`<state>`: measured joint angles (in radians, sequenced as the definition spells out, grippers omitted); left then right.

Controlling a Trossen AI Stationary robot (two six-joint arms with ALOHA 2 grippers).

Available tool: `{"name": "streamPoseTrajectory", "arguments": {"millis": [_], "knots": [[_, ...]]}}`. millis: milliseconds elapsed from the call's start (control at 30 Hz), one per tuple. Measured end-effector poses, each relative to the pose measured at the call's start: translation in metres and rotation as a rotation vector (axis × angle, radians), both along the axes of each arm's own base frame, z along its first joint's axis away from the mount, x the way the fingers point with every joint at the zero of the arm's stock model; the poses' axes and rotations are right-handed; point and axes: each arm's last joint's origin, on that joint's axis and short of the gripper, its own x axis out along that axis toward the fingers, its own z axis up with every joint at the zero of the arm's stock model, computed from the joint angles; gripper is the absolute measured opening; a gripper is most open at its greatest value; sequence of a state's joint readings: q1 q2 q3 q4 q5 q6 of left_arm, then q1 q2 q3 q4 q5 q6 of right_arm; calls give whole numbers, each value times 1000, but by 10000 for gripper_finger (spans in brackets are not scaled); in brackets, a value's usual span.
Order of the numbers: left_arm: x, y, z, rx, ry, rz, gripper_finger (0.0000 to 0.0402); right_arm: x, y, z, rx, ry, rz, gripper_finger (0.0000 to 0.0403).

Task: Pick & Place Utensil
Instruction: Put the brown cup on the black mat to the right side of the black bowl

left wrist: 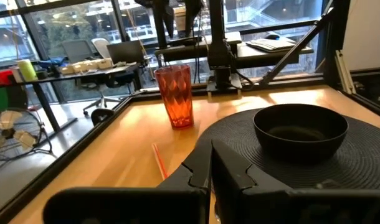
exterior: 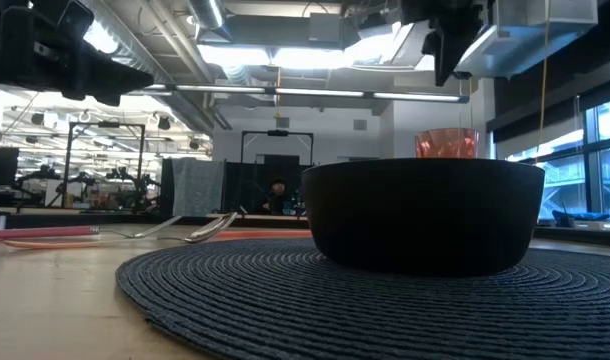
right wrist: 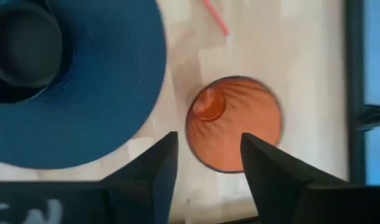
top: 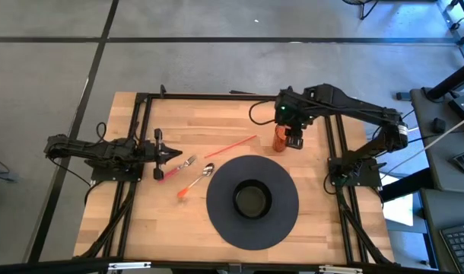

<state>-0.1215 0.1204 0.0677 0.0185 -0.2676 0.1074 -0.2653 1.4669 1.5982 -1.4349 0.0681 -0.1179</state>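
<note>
A fork [top: 188, 162] with a pink handle and a spoon [top: 195, 182] with an orange handle lie flat on the wooden table, left of a round dark placemat [top: 217, 209]. A black bowl [top: 252, 199] sits on the mat. My left gripper [top: 176, 154] hovers shut just beside the fork's head, its fingers [left wrist: 205, 168] closed together with nothing between them. My right gripper [top: 293, 138] is open and held above an orange ribbed cup [right wrist: 235, 123] that stands upright on the table. Its two fingers [right wrist: 162, 163] straddle the cup's rim from higher up.
A thin red stick [top: 232, 144] lies on the wood between the cup and the utensils. A black frame [top: 141, 122] runs along the table's left, far and right sides. In the low view the bowl [exterior: 425, 215] hides most of the cup [exterior: 447, 143].
</note>
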Motion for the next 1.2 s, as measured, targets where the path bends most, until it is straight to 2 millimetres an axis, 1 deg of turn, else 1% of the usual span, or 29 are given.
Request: {"name": "streamPoseTrajectory", "arguments": {"millis": [133, 267, 433, 567, 700, 833, 1000, 1200], "knots": [[0, 0, 1, -1, -5, 0, 3, 3, 1, -14, 31, 23, -20, 209], [0, 0, 1, -6, -7, 0, 3, 2, 2, -31, 46, 83, -21, 241], [0, 0, 1, -8, -7, 0, 3, 2, -5, -50, 47, 103, -14, 264], [0, 0, 1, -10, -8, 0, 3, 3, -10, -59, 40, 99, -9, 272], [0, 0, 1, -18, -9, 1, 3, 2, -16, -60, 43, 96, -38, 273], [0, 0, 0, -19, -7, 1, 3, 2, -16, -60, 51, 97, -46, 273], [0, 0, -1, -32, 8, 1, 3, 8, -17, -68, 82, 120, -47, 273], [0, 0, -2, -39, 17, 2, 3, 17, -20, -81, 98, 175, -41, 273]]}}
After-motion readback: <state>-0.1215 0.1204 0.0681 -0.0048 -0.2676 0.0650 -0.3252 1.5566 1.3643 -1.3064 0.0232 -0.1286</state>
